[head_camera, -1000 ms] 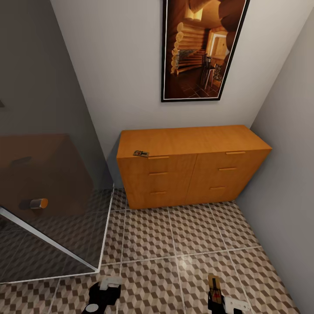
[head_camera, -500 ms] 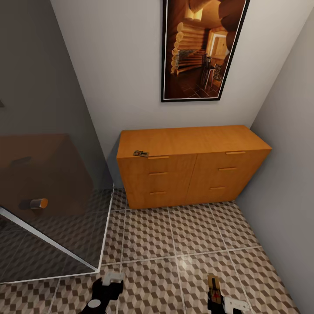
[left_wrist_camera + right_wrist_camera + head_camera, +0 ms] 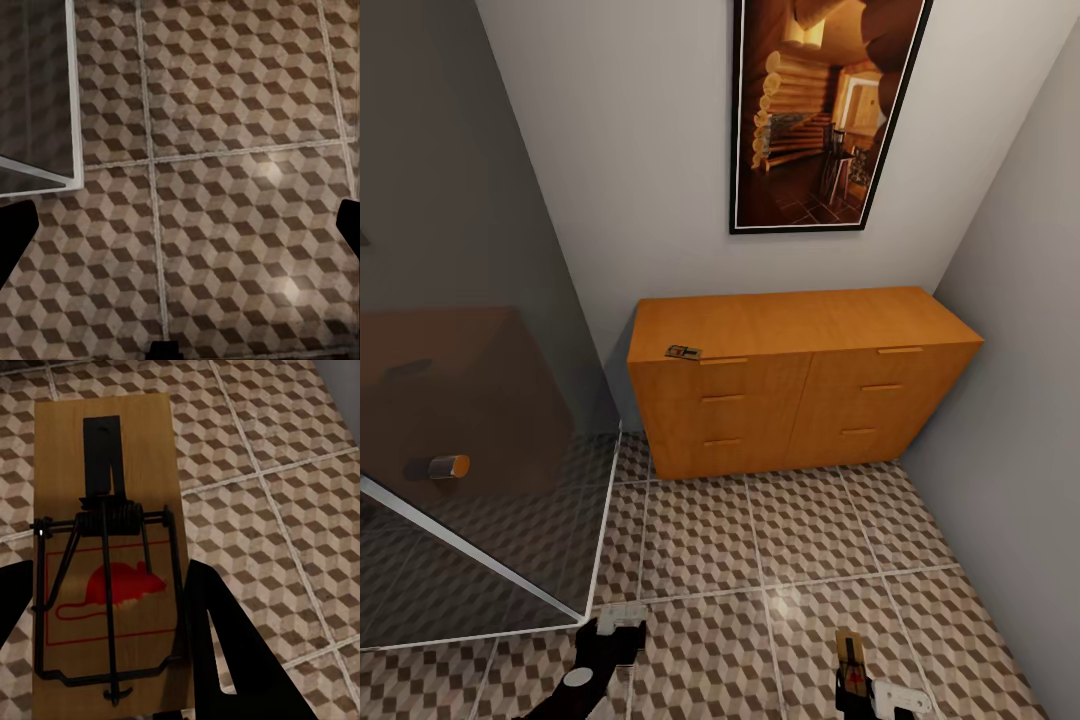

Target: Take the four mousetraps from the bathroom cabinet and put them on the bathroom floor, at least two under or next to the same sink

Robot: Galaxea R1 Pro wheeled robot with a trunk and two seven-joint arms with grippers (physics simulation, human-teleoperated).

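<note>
- Right gripper (image 3: 852, 690) well above the floor (image 3: 760, 560), its fingers (image 3: 225, 660) pinching a mousetrap (image 3: 109, 547) by its edges, red mouse print up.
- Left gripper (image 3: 615, 628) beside it, fingers (image 3: 15, 240) spread wide over bare tiles near the shower glass (image 3: 460, 450).
- Second trap (image 3: 683, 352) lies on the cabinet (image 3: 800, 380), front left edge.

Head looks down; both wrist views share the tiled floor (image 3: 225, 112).
</note>
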